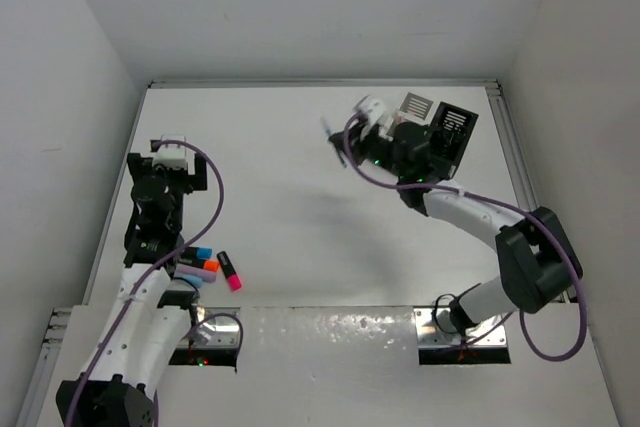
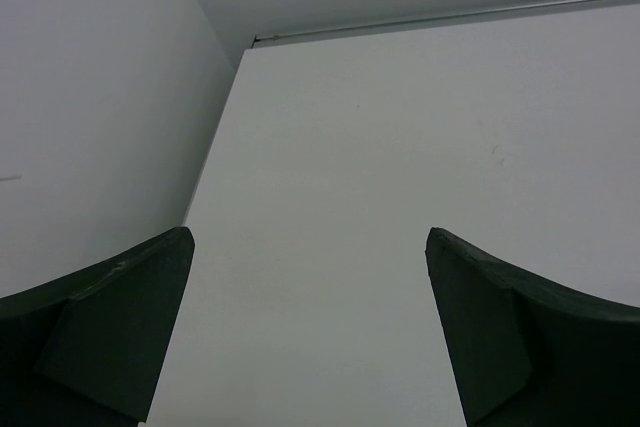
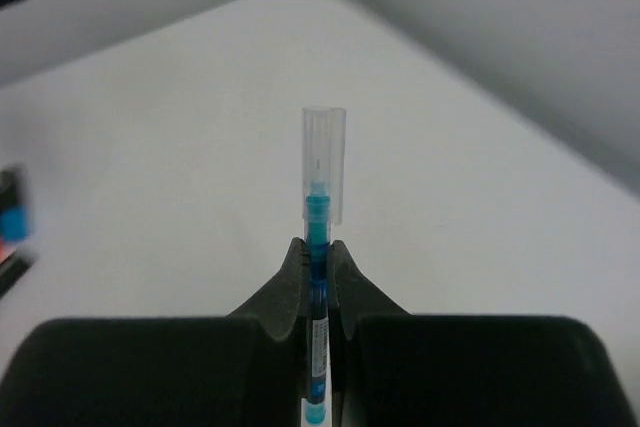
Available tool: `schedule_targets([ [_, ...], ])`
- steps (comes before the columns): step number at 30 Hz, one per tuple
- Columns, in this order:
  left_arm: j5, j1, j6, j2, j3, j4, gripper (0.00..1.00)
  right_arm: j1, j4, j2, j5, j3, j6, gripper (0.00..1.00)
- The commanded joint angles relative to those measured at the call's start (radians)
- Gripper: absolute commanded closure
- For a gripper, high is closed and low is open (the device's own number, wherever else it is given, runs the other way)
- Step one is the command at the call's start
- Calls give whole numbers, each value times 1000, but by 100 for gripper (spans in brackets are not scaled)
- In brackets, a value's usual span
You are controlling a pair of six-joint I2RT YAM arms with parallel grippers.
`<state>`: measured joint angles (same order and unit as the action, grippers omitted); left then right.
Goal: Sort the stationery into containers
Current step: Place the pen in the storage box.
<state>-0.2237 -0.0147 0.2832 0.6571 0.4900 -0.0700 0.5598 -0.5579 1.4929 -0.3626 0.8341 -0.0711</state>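
Top view: carrying a blue pen point(image 1: 334, 141) aloft in the right gripper point(image 1: 345, 148), left of the white organiser point(image 1: 417, 104) and black organiser point(image 1: 456, 129); highlighters point(image 1: 208, 265) lying by the left arm's base.

Left wrist: left gripper point(image 2: 308, 237) spread wide over bare table point(image 2: 340, 127), gripping nothing.

Right wrist: clamped tight on the pen, clear cap pointing outward.

Mid-transport, by the look of it. Next: swinging over a compartment, tipping upright, then letting go.

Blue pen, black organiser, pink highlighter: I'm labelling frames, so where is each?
blue pen point(image 3: 317, 234), right wrist view, barrel below clear cap.
black organiser point(image 1: 458, 128), top view, slatted top.
pink highlighter point(image 1: 234, 280), top view, pink end.
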Motion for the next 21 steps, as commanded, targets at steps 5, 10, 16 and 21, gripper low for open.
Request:
schedule_targets([
  [5, 37, 47, -16, 21, 58, -27, 0, -271, -452, 29, 281, -42, -133, 100],
  [10, 49, 67, -21, 39, 68, -22, 0, -363, -522, 111, 275, -32, -118, 100],
  [16, 67, 96, -33, 56, 68, -24, 0, -403, -565, 191, 246, -46, -73, 100],
  [21, 70, 108, -32, 67, 70, -24, 0, -422, -590, 227, 238, -73, -42, 100],
])
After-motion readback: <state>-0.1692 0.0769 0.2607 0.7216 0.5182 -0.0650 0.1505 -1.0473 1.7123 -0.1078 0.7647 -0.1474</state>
